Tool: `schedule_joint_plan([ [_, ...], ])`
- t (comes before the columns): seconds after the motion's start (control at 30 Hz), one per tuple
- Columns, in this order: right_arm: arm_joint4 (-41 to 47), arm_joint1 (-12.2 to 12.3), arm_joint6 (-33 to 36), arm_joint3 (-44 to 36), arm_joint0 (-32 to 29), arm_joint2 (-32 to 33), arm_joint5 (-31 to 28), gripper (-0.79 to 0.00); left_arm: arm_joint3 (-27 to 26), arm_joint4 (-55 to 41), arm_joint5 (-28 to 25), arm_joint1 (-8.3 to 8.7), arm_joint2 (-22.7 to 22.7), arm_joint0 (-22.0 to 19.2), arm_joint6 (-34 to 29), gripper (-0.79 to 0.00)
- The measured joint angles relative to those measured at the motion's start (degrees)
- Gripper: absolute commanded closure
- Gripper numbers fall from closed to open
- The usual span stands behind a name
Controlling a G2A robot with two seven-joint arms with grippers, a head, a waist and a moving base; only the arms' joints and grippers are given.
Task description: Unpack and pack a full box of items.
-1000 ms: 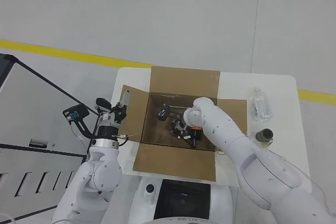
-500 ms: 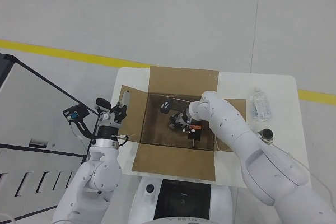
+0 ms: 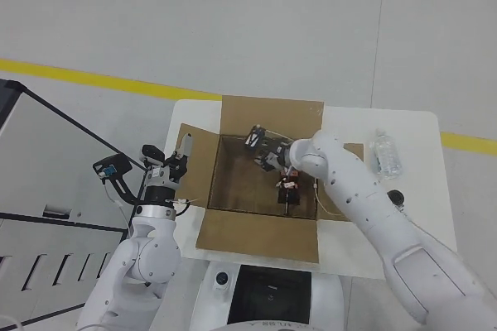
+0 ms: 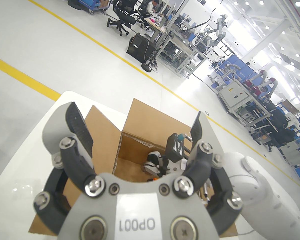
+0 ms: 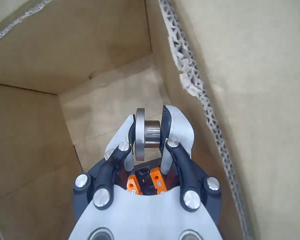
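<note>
The right gripper (image 5: 150, 116) is clamped on a small metal flanged part (image 5: 152, 133), with the disc against one finger and the hub against the other. It holds the part inside the cardboard box (image 5: 90, 38), close to one wall and off the floor. From above, that arm enters the box near its 1 o'clock corner. The left gripper (image 4: 135, 116) has its fingers spread wide and sits by the flap on the box's 9 o'clock side. A water bottle (image 3: 383, 153) lies on the counter (image 3: 199, 116), at 3 o'clock from the box.
</note>
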Motion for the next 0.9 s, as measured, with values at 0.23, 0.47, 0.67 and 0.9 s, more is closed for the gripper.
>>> schedule_joint_plan([
  [0.23,-15.5,5.1,6.6,-30.2,-17.4,7.3,2.3,0.0,0.0,0.0,0.0,0.0,0.0,0.0,0.0,-0.785],
  [0.47,-16.8,5.9,6.1,-34.5,-20.8,8.8,1.4,0.0,0.0,0.0,0.0,0.0,0.0,0.0,0.0,-0.785],
  [0.67,-16.8,5.9,6.2,-34.4,-20.8,8.7,1.5,0.0,0.0,0.0,0.0,0.0,0.0,0.0,0.0,-0.785],
  [0.9,-26.4,5.8,4.7,-38.2,-19.3,5.0,1.0,0.0,0.0,0.0,0.0,0.0,0.0,0.0,0.0,-0.785],
])
